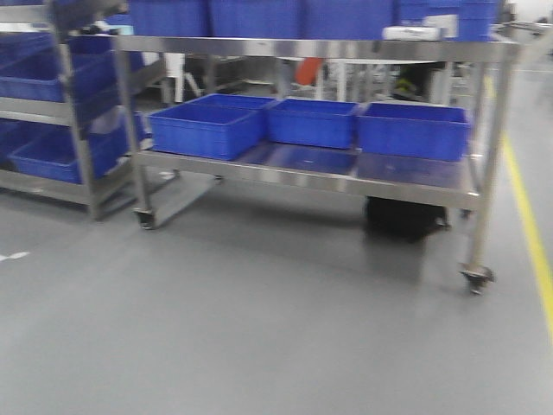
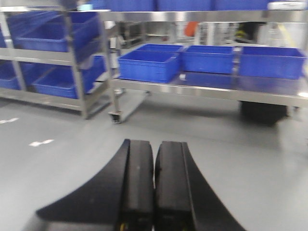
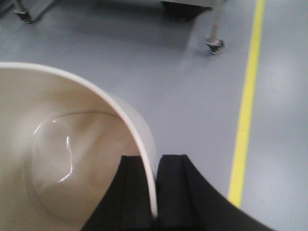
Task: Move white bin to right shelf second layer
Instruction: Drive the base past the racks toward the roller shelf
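Rim of white bin (image 3: 72, 159) pinched by right jaws; left jaws closed, empty

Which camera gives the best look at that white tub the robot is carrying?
The right wrist view: the white bin fills its left side, rim pinched in the right tool. The front and left wrist views show only steel shelves with blue crates, no bin.

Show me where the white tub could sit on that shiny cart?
The lower shelf has a bare strip in front of the middle crate and right crate, up to its front edge. The left crate fills its left end. The top level is packed with blue crates.
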Controlling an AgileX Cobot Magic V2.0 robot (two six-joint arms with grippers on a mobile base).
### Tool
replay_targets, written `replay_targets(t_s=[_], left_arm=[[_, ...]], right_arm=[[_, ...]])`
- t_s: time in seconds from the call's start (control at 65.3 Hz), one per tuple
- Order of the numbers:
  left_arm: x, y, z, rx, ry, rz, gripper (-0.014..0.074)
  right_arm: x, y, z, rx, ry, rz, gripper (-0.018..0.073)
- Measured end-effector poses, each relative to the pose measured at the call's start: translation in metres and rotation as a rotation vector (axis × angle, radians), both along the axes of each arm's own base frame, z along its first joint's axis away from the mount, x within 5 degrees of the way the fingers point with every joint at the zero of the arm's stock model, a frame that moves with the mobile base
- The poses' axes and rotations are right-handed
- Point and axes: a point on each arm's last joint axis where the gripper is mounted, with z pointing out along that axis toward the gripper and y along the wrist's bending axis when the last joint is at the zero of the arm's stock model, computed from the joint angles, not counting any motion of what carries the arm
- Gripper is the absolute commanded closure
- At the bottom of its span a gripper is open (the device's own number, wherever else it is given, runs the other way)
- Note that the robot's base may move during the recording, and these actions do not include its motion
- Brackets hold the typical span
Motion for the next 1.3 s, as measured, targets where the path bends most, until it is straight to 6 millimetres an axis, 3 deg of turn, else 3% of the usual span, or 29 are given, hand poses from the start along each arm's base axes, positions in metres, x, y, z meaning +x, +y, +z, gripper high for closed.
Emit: replay_targets(t_s=[1.302], left_arm=[[0.0000,0.0000,0.0000,0.000,0.000,0.000,0.0512]], right_arm=[[0.0000,0.0000,0.0000,0.000,0.000,0.000,0.0503]])
